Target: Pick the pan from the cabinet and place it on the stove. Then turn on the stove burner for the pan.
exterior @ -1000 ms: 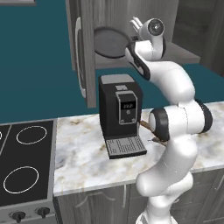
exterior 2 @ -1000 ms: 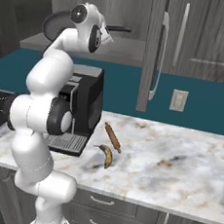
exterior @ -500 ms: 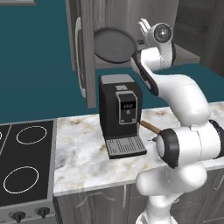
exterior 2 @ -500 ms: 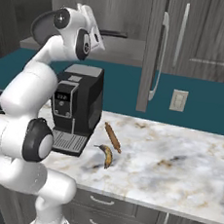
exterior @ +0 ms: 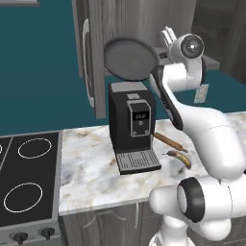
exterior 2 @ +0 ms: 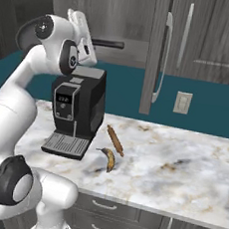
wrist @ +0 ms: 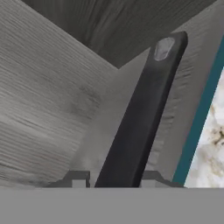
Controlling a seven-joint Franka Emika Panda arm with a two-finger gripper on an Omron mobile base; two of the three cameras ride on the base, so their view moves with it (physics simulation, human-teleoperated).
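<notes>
The pan [exterior: 129, 58] hangs tilted in the air in front of the cabinet [exterior: 96, 48], above the coffee machine, its round dark face turned toward the left base camera. My gripper [exterior: 166, 48] is shut on its long black handle [exterior 2: 108, 44]. In the hand view the handle [wrist: 140, 113] runs up from between my fingertips [wrist: 78, 180], with the grey shelf behind it. The stove [exterior: 53, 158] lies at the lower left with its knobs [exterior: 19, 236] on the front strip. Its larger ring, the stove burner [exterior: 21, 197], is bare.
A black coffee machine [exterior: 132, 122] stands on the marble counter [exterior 2: 181, 168] directly under the pan. A rolling pin [exterior: 168, 141] and a banana [exterior: 180, 157] lie to its right. An open cabinet door [exterior 2: 159, 41] hangs over the counter near a wall socket [exterior 2: 182, 102].
The pan has come lower and nearer to the cameras, out from the cabinet. My arm's elbow has swung down and to the right. The counter things have stayed put.
</notes>
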